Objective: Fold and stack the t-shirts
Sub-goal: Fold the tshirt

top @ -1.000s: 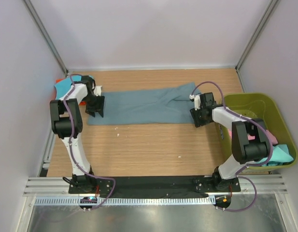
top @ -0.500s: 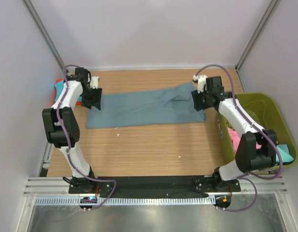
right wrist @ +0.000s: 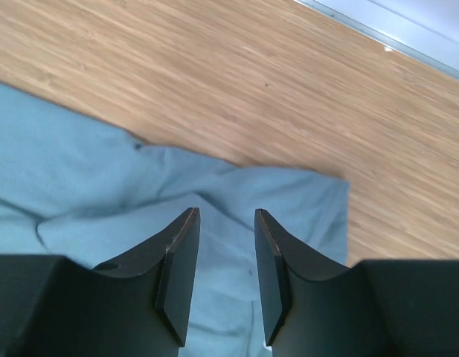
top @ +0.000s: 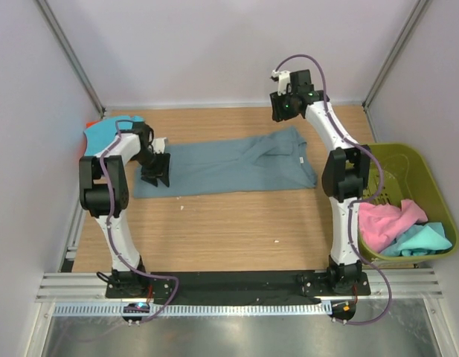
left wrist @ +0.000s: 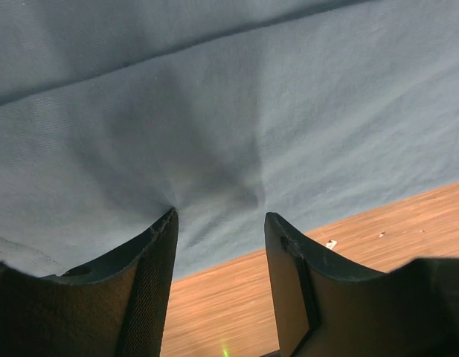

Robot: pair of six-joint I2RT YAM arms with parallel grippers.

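shirts lie in three places. a soft slate blue-grey t-shirt, folded into a long band, lies flat across the light wooden table, running left to right between the two arms. the rectangular olive-green plastic basket stands at the table's right edge, near the band's right end but apart from it. it holds two things: a crumpled pink t-shirt heaped toward the near end, and a crumpled turquoise t-shirt touching it on the right, in the near right corner. the far half of the basket shows its own green floor. at the far left corner of the table a second turquoise t-shirt lies on top of an orange t-shirt, of which only slivers show.

the left gripper is down at the left end of the blue-grey t-shirt. its black fingers stand moderately apart with their tips pressed on the cloth, which puckers into a shallow crease between them; nothing is pinched. the right gripper hangs raised over the far right part of the band, jaws parted by a narrow gap with nothing in it. its camera looks down on the shirt's rumpled end and the wood beyond. a few tiny white specks dot the wood by the shirt's near edge.
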